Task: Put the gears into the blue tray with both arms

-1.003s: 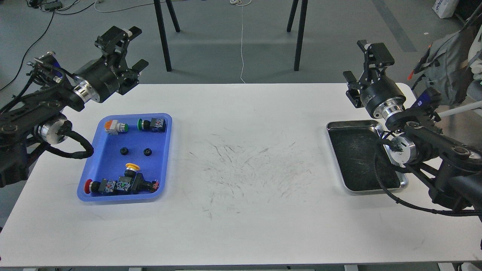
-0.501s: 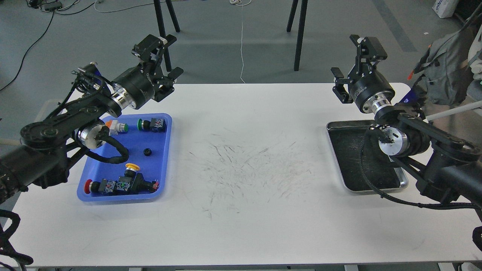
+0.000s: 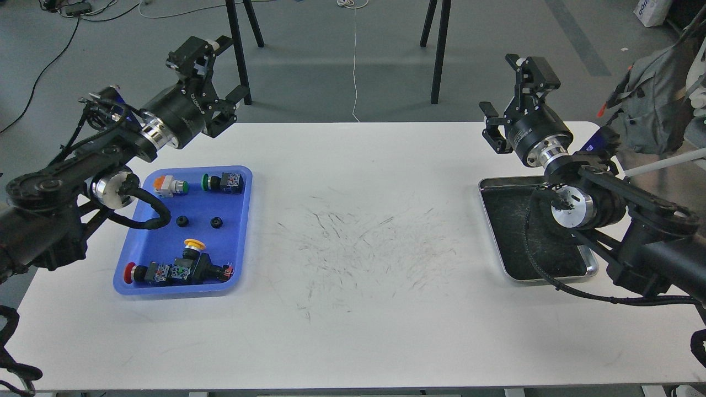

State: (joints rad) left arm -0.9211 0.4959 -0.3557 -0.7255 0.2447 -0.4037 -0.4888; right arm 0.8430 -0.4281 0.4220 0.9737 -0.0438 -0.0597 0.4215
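Observation:
Two small black gears (image 3: 181, 221) (image 3: 216, 222) lie side by side in the middle of the blue tray (image 3: 241, 231) at the table's left. My left gripper (image 3: 214, 69) hangs open and empty above the table's far edge, beyond the tray's far right corner. On the right, my right gripper (image 3: 510, 85) is also open and empty, raised over the far edge above the steel tray (image 3: 499, 242).
Push-button switches share the blue tray: an orange one (image 3: 170, 184) and a green one (image 3: 223, 182) at the far end, a yellow-capped cluster (image 3: 185, 267) at the near end. The steel tray holds nothing visible. Black stand legs (image 3: 240, 52) rise behind the table.
My left arm has swung back leftward, uncovering the left gear again. My right gripper has shifted slightly; both stay open.

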